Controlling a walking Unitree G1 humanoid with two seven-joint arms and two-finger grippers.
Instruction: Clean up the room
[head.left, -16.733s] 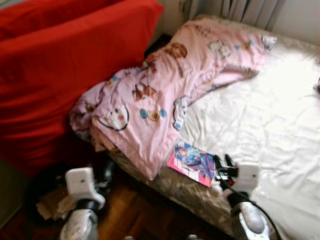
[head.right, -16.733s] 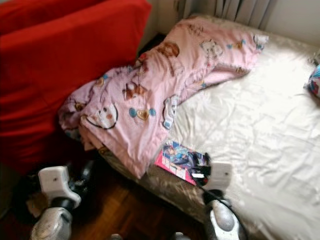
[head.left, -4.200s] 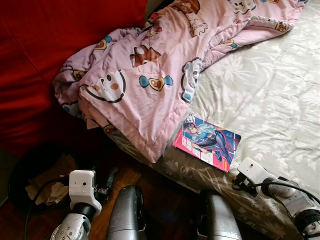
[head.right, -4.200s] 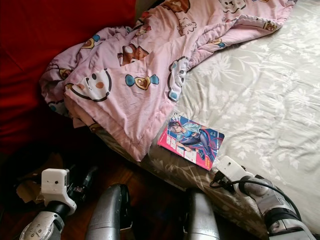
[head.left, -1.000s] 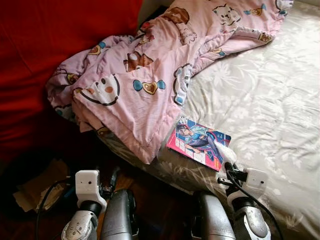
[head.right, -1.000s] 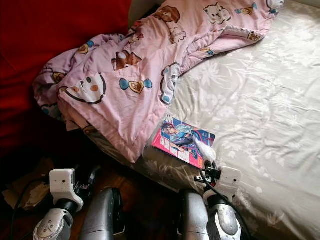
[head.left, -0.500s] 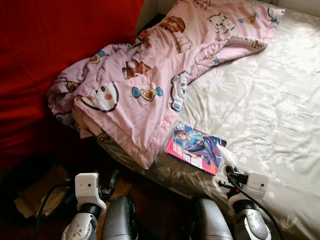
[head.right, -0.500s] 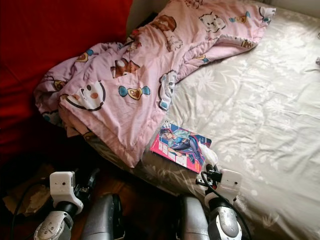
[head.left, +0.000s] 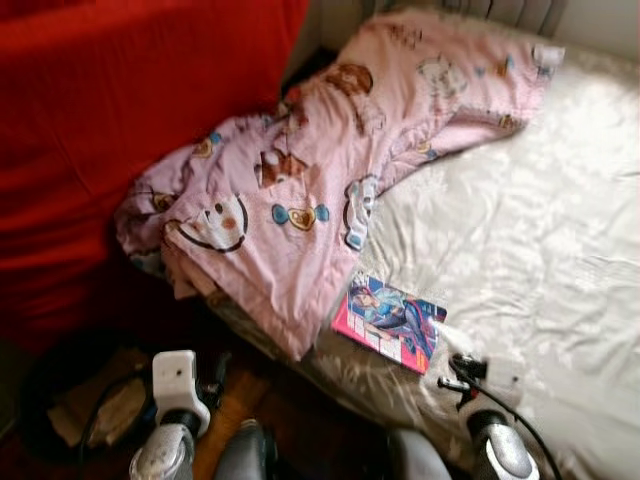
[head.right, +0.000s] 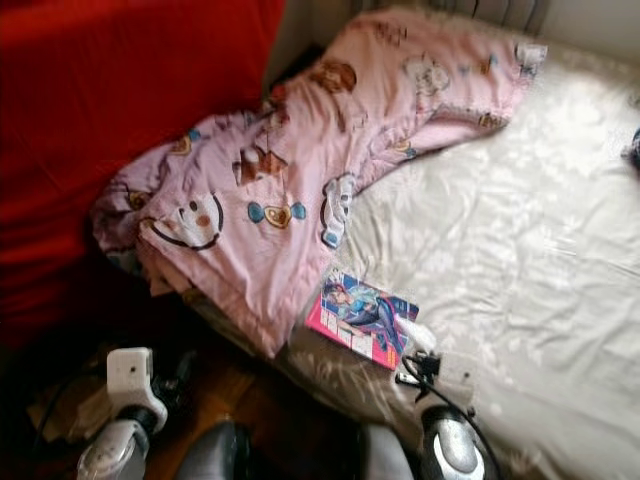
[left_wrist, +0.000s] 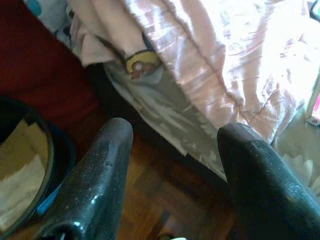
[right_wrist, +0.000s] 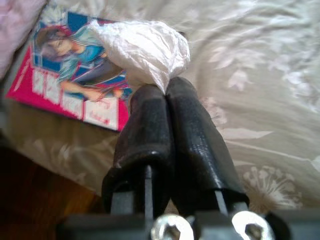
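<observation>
A white crumpled wad (right_wrist: 142, 50) sticks out from the tips of my right gripper (right_wrist: 167, 87), which is shut on it. The wad hangs over the far right corner of a colourful magazine (head.left: 390, 320) lying at the bed's front edge. In the eye views the right gripper (head.right: 420, 350) sits just right of that magazine. My left gripper (left_wrist: 172, 135) is open and holds nothing, low over the wooden floor beside the bed's side. A pink cartoon-print blanket (head.left: 300, 190) lies bunched across the bed's left part and hangs over its edge.
A red sofa (head.left: 100, 120) stands close on the left of the bed. A dark round bin (left_wrist: 20, 165) with paper in it sits on the floor by my left gripper. The pale flowered sheet (head.left: 520, 230) spreads to the right. Wooden floor (left_wrist: 165, 200) lies below.
The whole view has tilted up and blurred, so the camera moved. My right gripper keeps the white wad by the magazine's corner. The left gripper stays low by the bin.
</observation>
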